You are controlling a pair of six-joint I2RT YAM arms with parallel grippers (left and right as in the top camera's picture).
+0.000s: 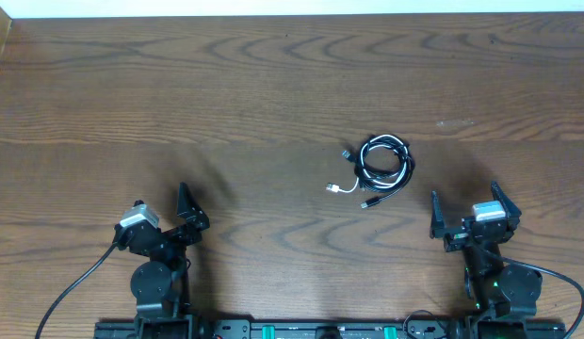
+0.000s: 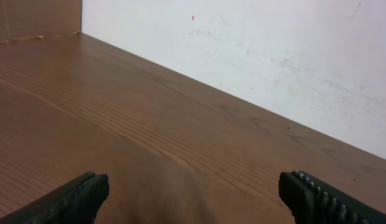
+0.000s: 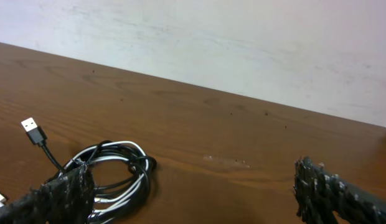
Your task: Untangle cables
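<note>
The cables point(image 1: 384, 162) lie in one small bundle on the table point(image 1: 226, 85), right of the middle and nearer to the right arm. Black loops are coiled together with a white cord point(image 1: 341, 188), and a few ends stick out on the left side, one with a black plug point(image 3: 31, 129).

The right gripper point(image 1: 466, 200) stands near the bundle, its jaws spread wide with nothing between them. The left gripper point(image 1: 190, 209) is well apart, also wide and empty.

I judge that the untangling is not yet begun, because no cable is touched. The next move calls for one gripper to pin the bundle while the other takes a free end near a plug and draws it out.

How the loops cross inside the coil is too small to tell. In the right wrist view a finger covers the lower part of the bundle.
</note>
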